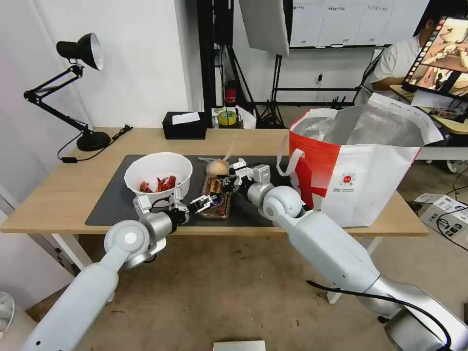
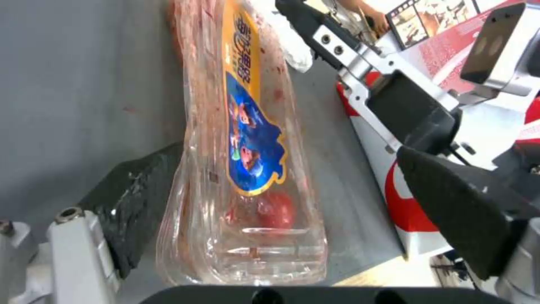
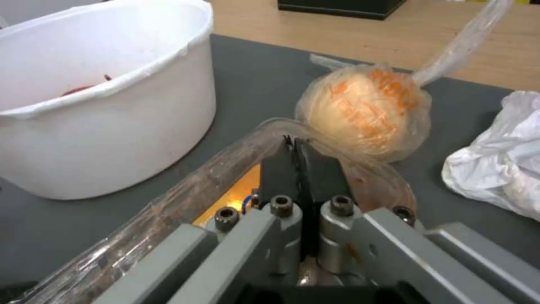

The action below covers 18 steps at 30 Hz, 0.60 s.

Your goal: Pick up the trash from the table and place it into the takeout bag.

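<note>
- The clear clamshell tray (image 1: 217,197) lies on the dark grey mat (image 1: 109,197) of the light-wood surface (image 1: 58,190), between the white bowl (image 1: 158,176) and the takeout bag (image 1: 358,165).
- The left end effector (image 1: 202,202) is at the near end of the tray; in the left wrist view its two black fingers (image 2: 135,198) stand apart on either side of the tray (image 2: 242,169), the one on the mat side touching its edge, the other clear of it.
- The right end effector (image 1: 229,183) is at the tray's far end, and in the right wrist view its fingers (image 3: 298,169) are pressed together on the tray's clear rim (image 3: 185,202).
- The clear-bagged tan bun (image 3: 365,112) sits on the mat just beyond the tray's far end, touching it.
- The crumpled white tissue (image 3: 498,164) lies on the mat near the bun, toward the bag.
- The bowl holds red shell scraps (image 1: 158,185) and stands on the mat just beside the tray.
- The red-and-white bag stands open on the right end of the surface, its silver lining showing.
- A black tissue box (image 1: 184,126) sits at the far edge of the surface, and a black desk lamp (image 1: 73,92) stands at the far left corner.
</note>
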Tool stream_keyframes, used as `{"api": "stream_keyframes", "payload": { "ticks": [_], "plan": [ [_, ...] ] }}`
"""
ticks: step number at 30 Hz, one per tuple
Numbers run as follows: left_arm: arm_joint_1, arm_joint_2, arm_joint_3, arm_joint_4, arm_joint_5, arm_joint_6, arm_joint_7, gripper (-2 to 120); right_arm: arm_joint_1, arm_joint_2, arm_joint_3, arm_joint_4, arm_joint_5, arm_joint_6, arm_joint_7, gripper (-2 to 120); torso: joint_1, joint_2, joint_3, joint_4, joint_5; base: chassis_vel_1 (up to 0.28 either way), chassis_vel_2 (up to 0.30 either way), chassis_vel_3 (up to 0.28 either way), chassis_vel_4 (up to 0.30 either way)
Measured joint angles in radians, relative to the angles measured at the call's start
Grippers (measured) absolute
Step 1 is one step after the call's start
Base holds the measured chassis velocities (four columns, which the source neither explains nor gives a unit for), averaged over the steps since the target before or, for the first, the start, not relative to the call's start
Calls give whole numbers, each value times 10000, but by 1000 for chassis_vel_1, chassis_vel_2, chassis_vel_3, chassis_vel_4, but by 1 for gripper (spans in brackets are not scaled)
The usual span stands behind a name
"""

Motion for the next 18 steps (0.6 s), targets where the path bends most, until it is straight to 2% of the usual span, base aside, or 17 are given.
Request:
{"api": "stream_keyframes", "payload": {
  "ticks": [4,10,17,18],
  "plan": [
    [18,-48,-4,1,30,-47,-22,100,-20,-3,10,59,6,1,18,0,0,0,0,1,0,0,0,0,0],
    [33,-201,49,40,94,-174,-123,93,-85,-9,61,133,12,1,31,0,0,0,0,0,0,0,0,0,0],
    [-23,-312,125,172,186,-235,-210,64,-96,-58,130,192,35,2,45,0,0,0,0,0,0,0,0,0,0],
    [-23,-312,125,172,186,-235,-210,64,-96,-58,130,192,35,2,45,0,0,0,0,0,0,0,0,0,0]
  ]
}}
